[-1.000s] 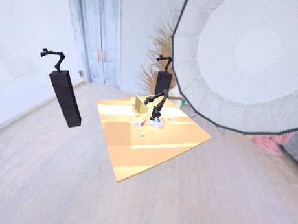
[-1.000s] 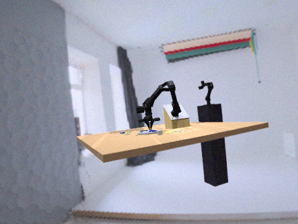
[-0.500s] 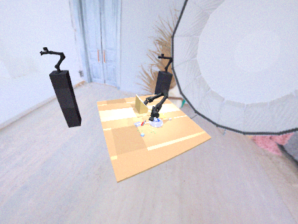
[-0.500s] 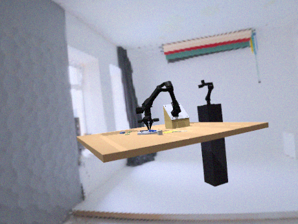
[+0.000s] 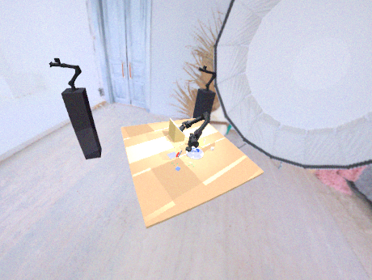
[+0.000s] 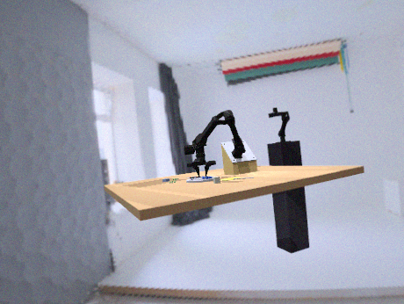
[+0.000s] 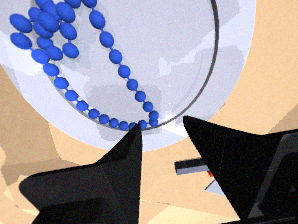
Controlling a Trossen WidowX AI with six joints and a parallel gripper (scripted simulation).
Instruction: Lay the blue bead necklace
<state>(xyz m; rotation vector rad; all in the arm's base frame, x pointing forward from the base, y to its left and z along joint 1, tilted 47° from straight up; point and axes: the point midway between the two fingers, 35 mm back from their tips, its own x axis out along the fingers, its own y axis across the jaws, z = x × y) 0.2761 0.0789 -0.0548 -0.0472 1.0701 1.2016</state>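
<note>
The round bead board (image 7: pixel 235 65) (image 5: pixel 196 157) is white with a dark circular groove. The blue bead necklace (image 7: pixel 124 71) lies on it. In the wrist view one run of beads follows the groove's lower left arc, turns sharply near the bottom, and goes back in a straight line across the inside; the other beads are bunched in a heap at the upper left. The right part of the groove is bare. My gripper (image 7: pixel 161 123) (image 6: pixel 202 176) is open, its tips apart at the board's near edge, the left tip beside the beads at the turn. The necklace's far end is cut off.
A wedge-shaped stand (image 5: pixel 176 131) (image 6: pixel 239 166) with a slanted white face stands behind the arm. A small grey block (image 6: pixel 217 179) is near the board. A dark bar (image 7: pixel 190 166) and a red piece lie beside the right finger. A small blue piece (image 5: pixel 178 168) lies on the wooden table (image 5: pixel 226 174).
</note>
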